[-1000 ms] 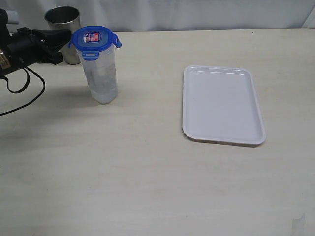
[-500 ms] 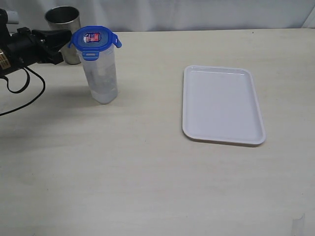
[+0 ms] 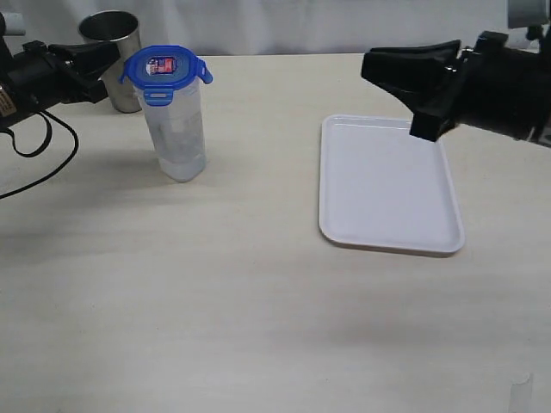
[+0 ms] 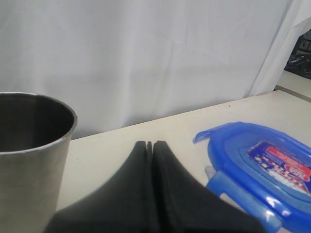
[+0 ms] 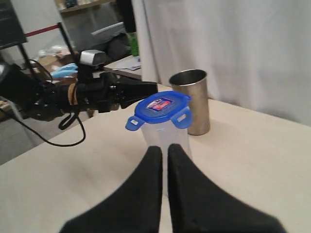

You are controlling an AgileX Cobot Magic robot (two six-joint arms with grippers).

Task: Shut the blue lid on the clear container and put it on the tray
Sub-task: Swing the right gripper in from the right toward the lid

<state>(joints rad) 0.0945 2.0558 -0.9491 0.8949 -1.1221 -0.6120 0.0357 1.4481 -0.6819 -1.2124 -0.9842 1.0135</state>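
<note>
Upper left, the blue lid (image 3: 164, 66) sits flaps-flared on the clear container (image 3: 177, 142), so left tool (image 4: 149, 145) and right tool (image 5: 164, 149), both closed empty, seem poised for pressing.

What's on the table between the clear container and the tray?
Nothing; bare table between the clear container and the tray, shown in the exterior view.

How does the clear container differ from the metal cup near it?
The clear container is translucent plastic; the metal cup is opaque and grey. The clear container is capped by the blue lid; the metal cup is open-topped. The clear container stands closer to the tray than the metal cup does. Both stand upright on the table.
</note>
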